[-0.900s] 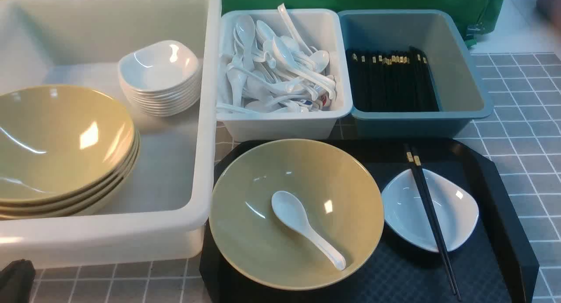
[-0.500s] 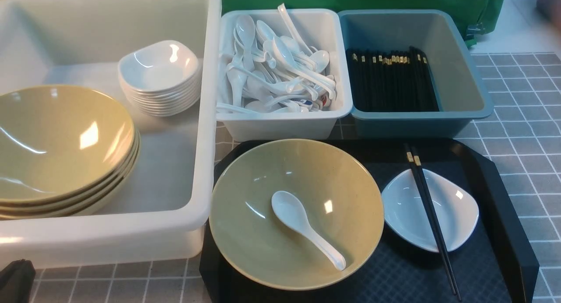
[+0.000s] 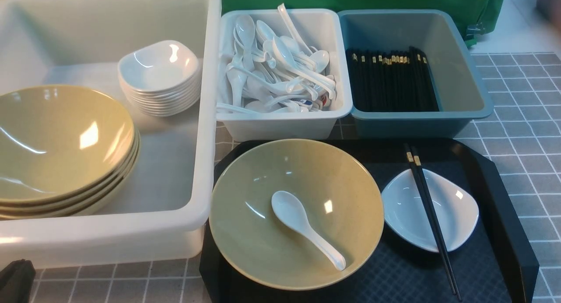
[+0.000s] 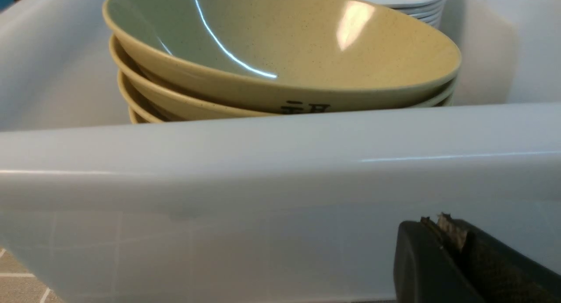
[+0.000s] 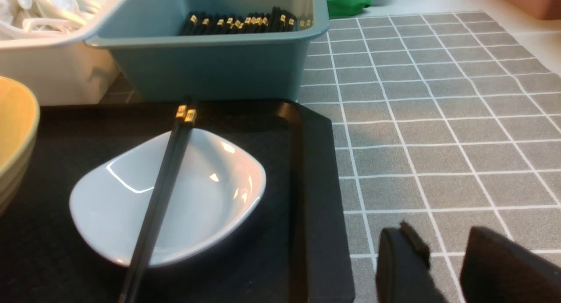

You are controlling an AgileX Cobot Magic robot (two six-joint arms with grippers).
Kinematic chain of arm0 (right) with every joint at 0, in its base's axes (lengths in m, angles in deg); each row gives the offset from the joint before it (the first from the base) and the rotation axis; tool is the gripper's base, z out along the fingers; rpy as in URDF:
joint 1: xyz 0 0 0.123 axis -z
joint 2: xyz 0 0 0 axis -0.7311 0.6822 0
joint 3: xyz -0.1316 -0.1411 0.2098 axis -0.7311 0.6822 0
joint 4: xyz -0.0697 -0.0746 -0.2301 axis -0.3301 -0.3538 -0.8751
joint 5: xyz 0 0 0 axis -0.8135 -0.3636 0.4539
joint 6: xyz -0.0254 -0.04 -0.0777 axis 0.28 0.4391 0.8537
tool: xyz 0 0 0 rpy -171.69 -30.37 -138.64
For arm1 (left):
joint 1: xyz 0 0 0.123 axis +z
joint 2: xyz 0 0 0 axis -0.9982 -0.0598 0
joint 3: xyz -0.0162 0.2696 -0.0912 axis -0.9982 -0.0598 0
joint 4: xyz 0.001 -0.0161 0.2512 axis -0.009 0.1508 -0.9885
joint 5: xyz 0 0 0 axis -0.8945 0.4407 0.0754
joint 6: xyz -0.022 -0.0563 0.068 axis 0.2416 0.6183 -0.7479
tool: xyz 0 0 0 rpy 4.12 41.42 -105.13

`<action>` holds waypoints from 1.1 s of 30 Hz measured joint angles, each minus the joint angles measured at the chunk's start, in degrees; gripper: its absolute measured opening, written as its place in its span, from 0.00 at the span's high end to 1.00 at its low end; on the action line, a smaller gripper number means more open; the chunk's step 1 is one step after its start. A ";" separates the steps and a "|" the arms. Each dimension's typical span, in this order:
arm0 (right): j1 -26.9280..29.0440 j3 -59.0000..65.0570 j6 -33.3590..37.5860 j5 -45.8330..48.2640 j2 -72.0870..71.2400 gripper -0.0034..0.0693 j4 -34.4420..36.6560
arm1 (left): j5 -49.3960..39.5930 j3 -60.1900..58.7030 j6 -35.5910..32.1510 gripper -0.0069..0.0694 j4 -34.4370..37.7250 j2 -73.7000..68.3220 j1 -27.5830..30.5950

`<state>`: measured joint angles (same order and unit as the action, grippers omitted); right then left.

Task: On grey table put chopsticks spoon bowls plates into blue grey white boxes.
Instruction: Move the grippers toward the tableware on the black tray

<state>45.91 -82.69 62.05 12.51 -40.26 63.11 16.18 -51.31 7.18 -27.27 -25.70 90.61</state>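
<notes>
On the black tray, an olive bowl [image 3: 298,246] holds a white spoon [image 3: 307,228]. Beside it, a pair of black chopsticks [image 3: 431,219] lies across a small white plate [image 3: 456,211]; both also show in the right wrist view, the chopsticks [image 5: 162,193] across the plate [image 5: 210,193]. My right gripper [image 5: 438,235] is open and empty, low over the grey table [image 5: 438,119] just right of the tray. My left gripper [image 4: 434,220] is shut and empty, close against the outer front wall of the large white tub [image 4: 263,162]. Only its dark fingertips show in the front view.
The tub [image 3: 206,119] holds stacked olive bowls [image 3: 61,149] and stacked white plates [image 3: 160,77]. Behind the black tray [image 3: 504,215] stand a white box [image 3: 280,127] full of spoons and a blue-grey box [image 3: 412,125] with several chopsticks. Green fabric lies behind the boxes.
</notes>
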 joint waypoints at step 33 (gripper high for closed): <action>0.00 0.00 0.00 0.00 0.00 0.63 0.00 | 0.33 0.00 0.00 0.92 -1.29 0.00 0.00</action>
<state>45.91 -82.69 62.05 12.51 -40.26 63.11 16.51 -51.31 7.18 -28.56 -25.70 90.61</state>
